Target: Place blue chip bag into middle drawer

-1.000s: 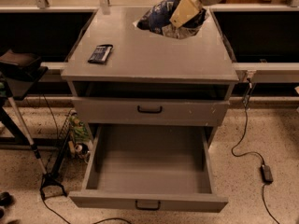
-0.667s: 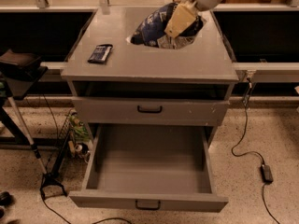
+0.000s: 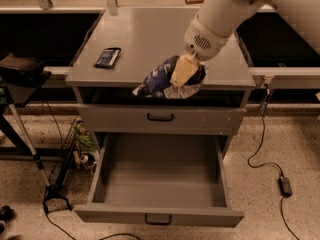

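The blue chip bag is crumpled dark-blue foil with white lettering. It hangs in the air over the front edge of the grey cabinet top, above the upper handled drawer. My gripper, with tan fingers on a white arm coming from the upper right, is shut on the bag's right side. The middle drawer is pulled wide open below and in front, and nothing lies in it. Its black bar handle faces the camera.
A small flat dark packet lies on the cabinet top at the left. A black stand and wire clutter are at the left of the cabinet. A cable with a power adapter lies on the floor at the right.
My gripper has carried the bag from the back right of the cabinet top forward and down to its front edge, above the open drawer.
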